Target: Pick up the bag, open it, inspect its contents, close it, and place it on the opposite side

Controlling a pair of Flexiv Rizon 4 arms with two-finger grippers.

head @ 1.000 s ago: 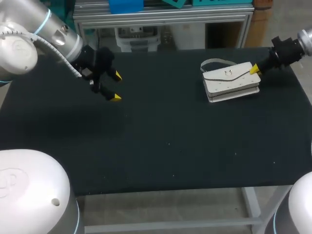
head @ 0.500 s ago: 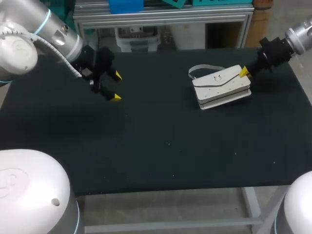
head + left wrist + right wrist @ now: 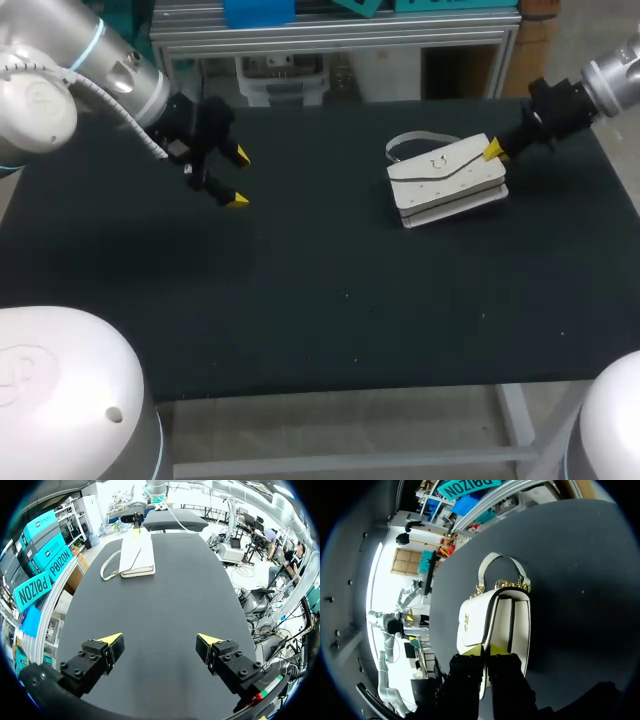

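Note:
The white bag lies on the black table at the back right, flap side up, its handle pointing to the far left. My right gripper is at the bag's right end, its fingers pressed together. In the right wrist view the bag stretches ahead of that gripper, whose yellow tips pinch a thin panel at the bag's near end. My left gripper hangs open over the table's back left with nothing in it. Far ahead of my left gripper in its own view are the bag and my right gripper.
Between my left gripper and the bag there is only bare black tabletop. The table's right edge runs close behind my right arm, and its front edge is far from both grippers.
My right gripper has moved left and slightly nearer, and the bag has travelled left with it. My left arm has stayed where it was.

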